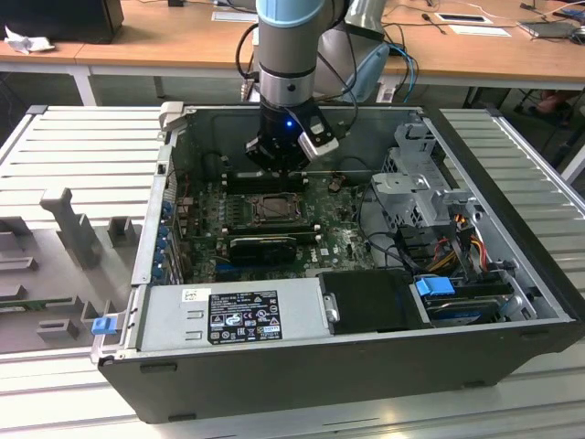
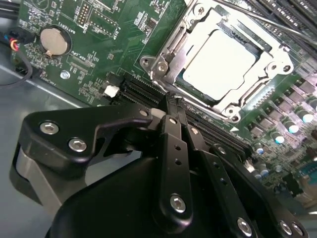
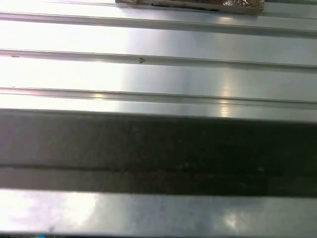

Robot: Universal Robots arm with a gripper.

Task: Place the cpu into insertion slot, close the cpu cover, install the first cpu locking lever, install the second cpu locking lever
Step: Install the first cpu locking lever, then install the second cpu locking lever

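The cpu (image 2: 221, 63) sits flat in the insertion slot (image 2: 168, 59) under the closed cpu cover (image 2: 270, 59) on the green board (image 2: 99, 49), toward one o'clock from the gripper (image 2: 174, 101), whose black fingers are pressed together holding nothing, apart from it.

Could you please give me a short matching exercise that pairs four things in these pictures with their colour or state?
Things:
1. the cpu
2. the cpu cover
3. the end effector
4. coin cell battery

Colour or state:
A. round and silvery, set on the green board
B. pale square chip seated in the insertion slot
C. silvery frame lying down around the chip
D. black fingers closed together, holding nothing, just short of the socket

Pairs: 1-B, 2-C, 3-D, 4-A
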